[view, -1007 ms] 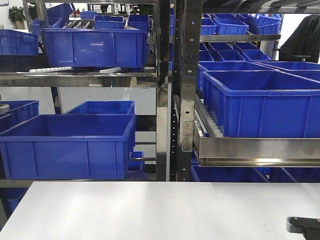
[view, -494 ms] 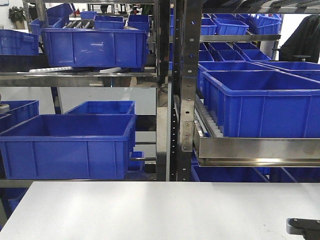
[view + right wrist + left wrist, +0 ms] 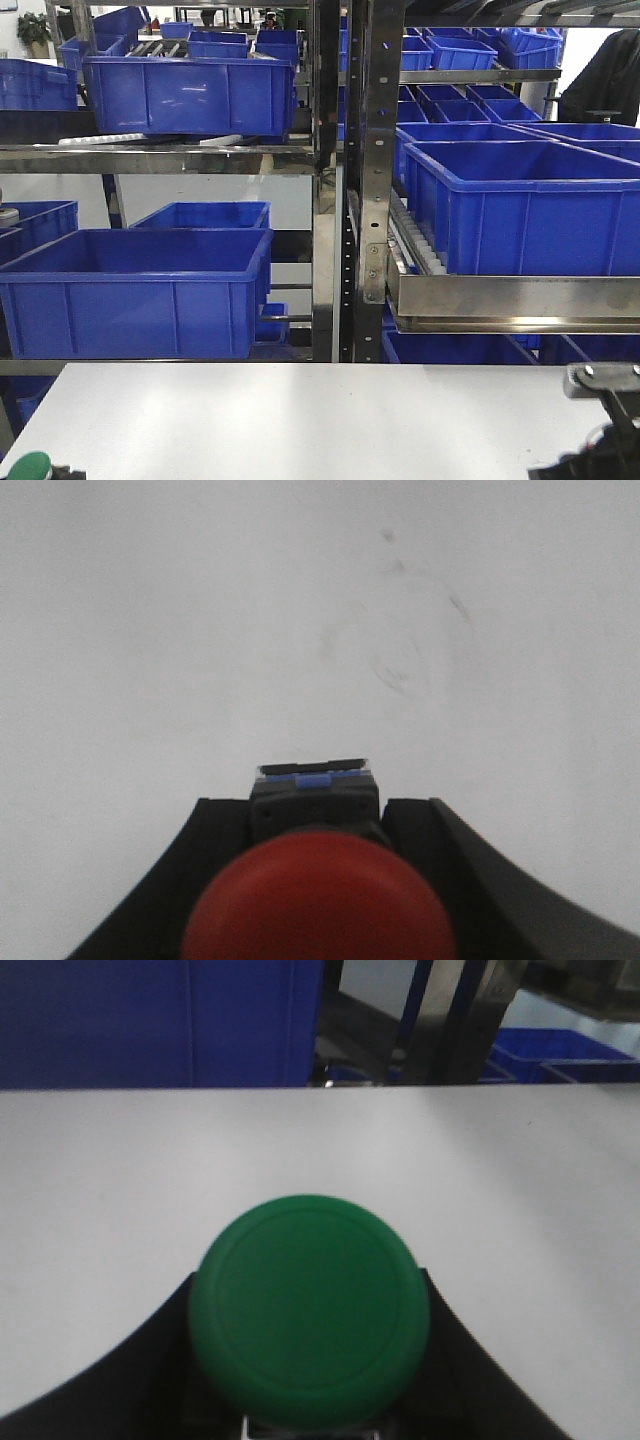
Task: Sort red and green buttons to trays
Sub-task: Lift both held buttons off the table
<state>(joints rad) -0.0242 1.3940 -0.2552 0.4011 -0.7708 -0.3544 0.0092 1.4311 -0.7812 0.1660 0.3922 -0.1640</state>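
Left jaws hold the green button (image 3: 310, 1310), lower centre of their frame; right jaws hold the red button (image 3: 318, 905) (cap toward camera), bottom centre. Neither of the 2 trays shows, so carry each level above the counter (image 3: 300, 420) until its matching tray appears.

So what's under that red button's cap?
A dark squarish body with a blue tab, clamped between the black fingers of the right tool, white table beyond. The red cap hides the body's near part.
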